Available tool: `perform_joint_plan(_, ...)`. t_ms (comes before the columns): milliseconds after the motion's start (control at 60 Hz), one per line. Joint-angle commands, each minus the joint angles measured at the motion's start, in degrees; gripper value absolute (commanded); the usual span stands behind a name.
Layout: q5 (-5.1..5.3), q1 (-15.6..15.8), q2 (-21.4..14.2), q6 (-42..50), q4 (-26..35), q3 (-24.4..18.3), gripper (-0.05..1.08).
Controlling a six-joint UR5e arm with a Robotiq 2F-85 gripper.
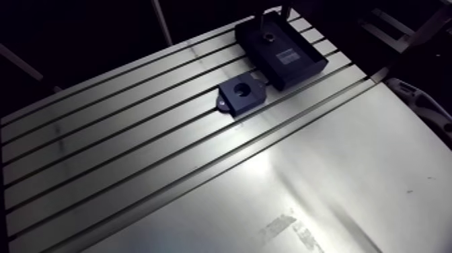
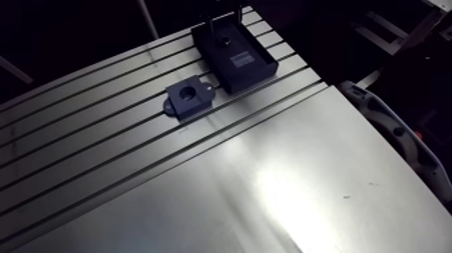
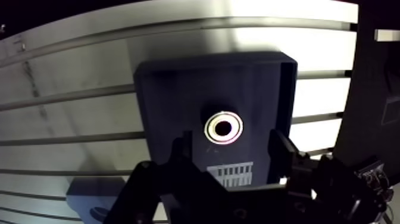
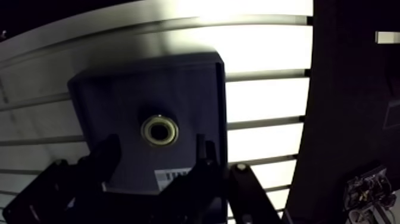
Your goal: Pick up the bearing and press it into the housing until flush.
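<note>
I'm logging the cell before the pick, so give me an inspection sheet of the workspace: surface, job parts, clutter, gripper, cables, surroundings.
Surface: slotted aluminium table, glare on its plain part.
Job's things: bearing lies flat in a dark tray; housing sits on the table beside the tray, bore up.
Clutter: nothing seen.
Grippers: gripper open over the tray, one finger on either side of the bearing, apart from it.
Cables: some wiring on equipment off the table's right edge.
Surroundings: metal frame struts around the table, a white robot arm to the right.
</note>
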Motion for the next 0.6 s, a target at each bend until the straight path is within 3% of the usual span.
perform_joint_plan(17, 0.08, 0.01, 0.08, -0.13, -2.09, 0.94, 0.3)
perform_joint_plan(600, 0.07, 0.35, 0.16, 0.05, -3.06, 1.83, 0.3)
